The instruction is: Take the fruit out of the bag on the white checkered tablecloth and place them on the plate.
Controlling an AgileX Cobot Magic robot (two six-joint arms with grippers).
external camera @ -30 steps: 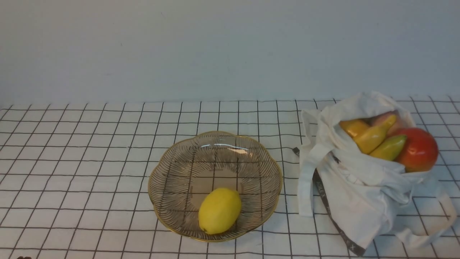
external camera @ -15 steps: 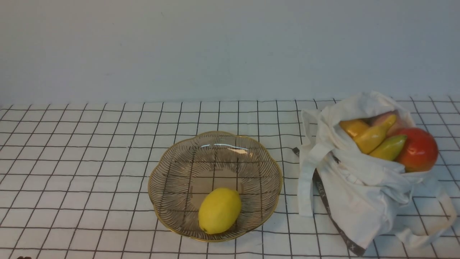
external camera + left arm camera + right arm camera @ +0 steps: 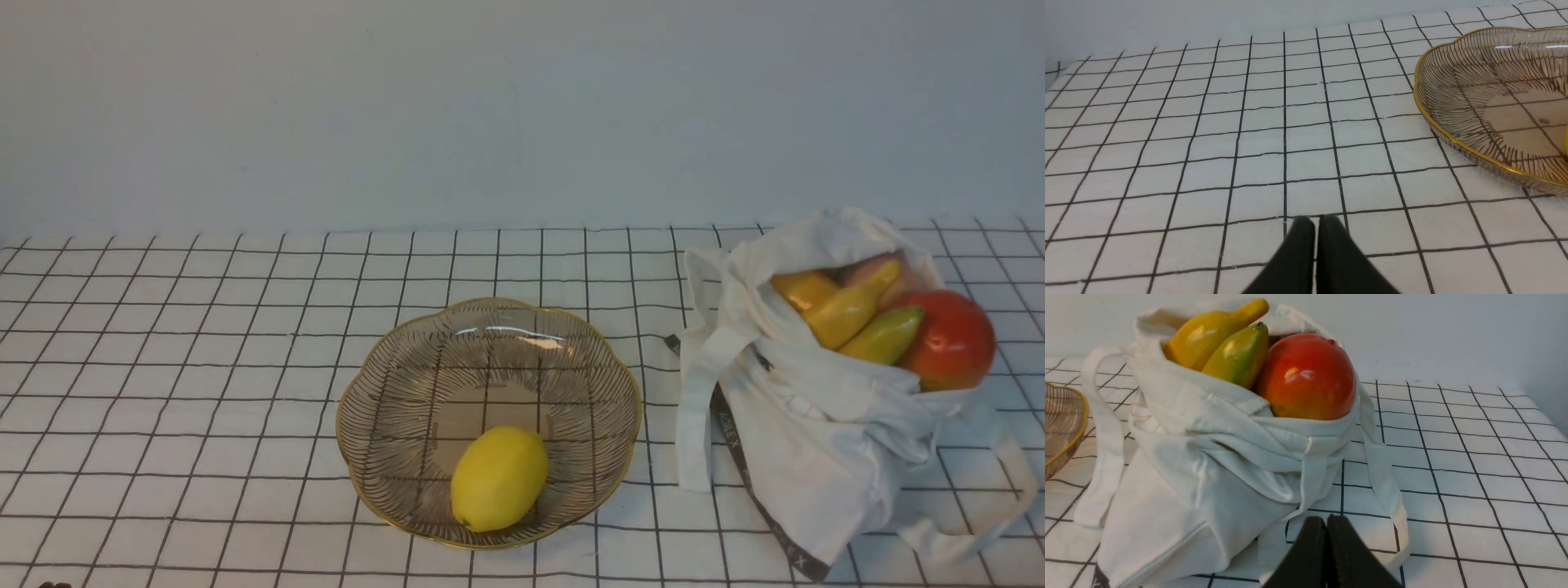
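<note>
Between the right gripper (image 3: 1327, 523)'s fingertips: nothing held; the tips stand together.
Left gripper (image 3: 1317, 222): tips together, nothing held, facing bare tablecloth (image 3: 1257, 163).
Bag (image 3: 1241, 453): ahead of the right gripper, apart from it, mouth showing fruit.
Red apple (image 3: 1306, 377): in the bag's mouth, on the side away from the plate; beside it, the green banana (image 3: 1239, 355) and yellow banana (image 3: 1208, 332).
Plate (image 3: 637, 425): farther off, to the right gripper's left, bearing the lemon (image 3: 500, 478).
Step in hand: presumably the next fruit; spread the fingers before approach, straddle the exposed apple clear of the cloth, lift slowly lest the bag follow, and lower it beside the lemon.
</note>
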